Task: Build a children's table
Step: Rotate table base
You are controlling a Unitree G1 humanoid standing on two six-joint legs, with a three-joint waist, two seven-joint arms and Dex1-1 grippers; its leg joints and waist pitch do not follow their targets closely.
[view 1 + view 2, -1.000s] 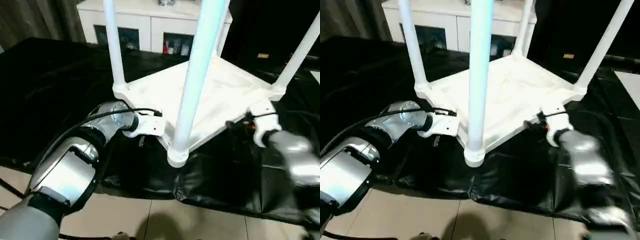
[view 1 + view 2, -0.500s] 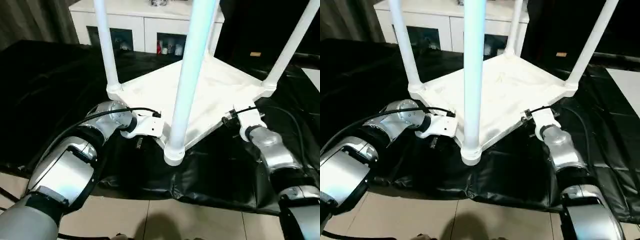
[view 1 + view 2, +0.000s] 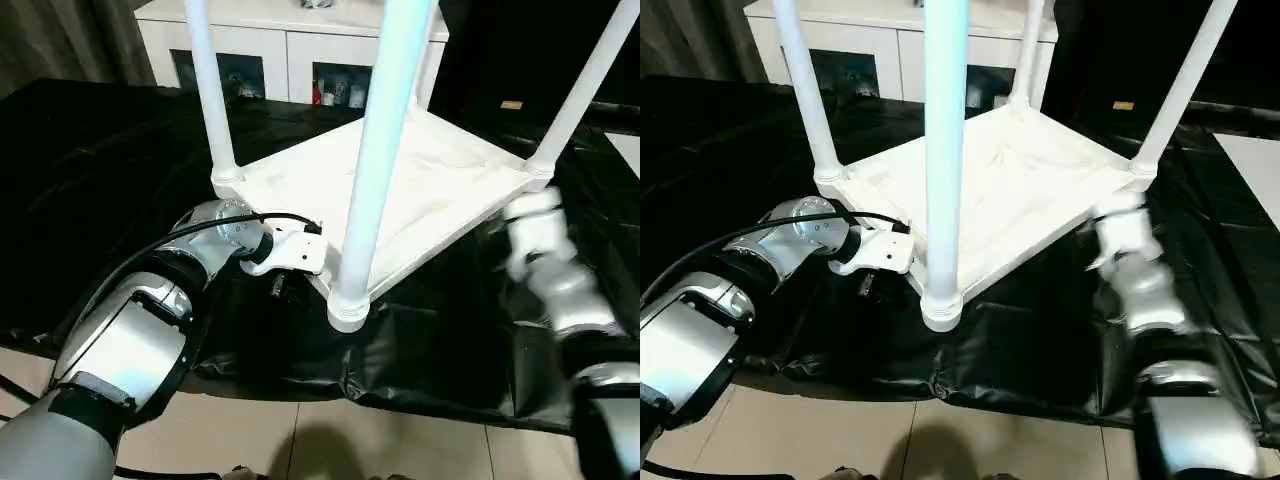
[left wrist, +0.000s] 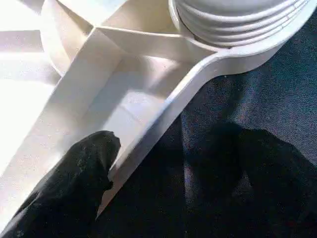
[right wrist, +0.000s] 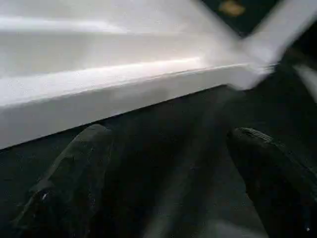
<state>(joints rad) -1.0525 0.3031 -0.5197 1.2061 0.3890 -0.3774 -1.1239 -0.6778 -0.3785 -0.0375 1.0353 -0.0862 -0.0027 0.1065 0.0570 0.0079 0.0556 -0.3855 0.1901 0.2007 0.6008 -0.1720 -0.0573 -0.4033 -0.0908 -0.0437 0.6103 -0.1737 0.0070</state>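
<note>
Four legs up on children's table [image 3: 420, 190] | white cabinet [image 3: 290, 45] behind | left end effector [image 4: 168, 163] released | right end effector [image 5: 168, 173] released

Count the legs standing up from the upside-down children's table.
4: near corner leg, robot's-left corner leg, robot's-right corner leg, and far corner leg, partly hidden behind the near one in the left eye view.

The small white plastic children's table [image 3: 400, 195] lies upside down on the black-covered desk [image 3: 90, 170]. Its four long tapered white tube legs [image 3: 380, 150] stand upright in the round corner sockets. One corner points toward the desk's near edge.
</note>
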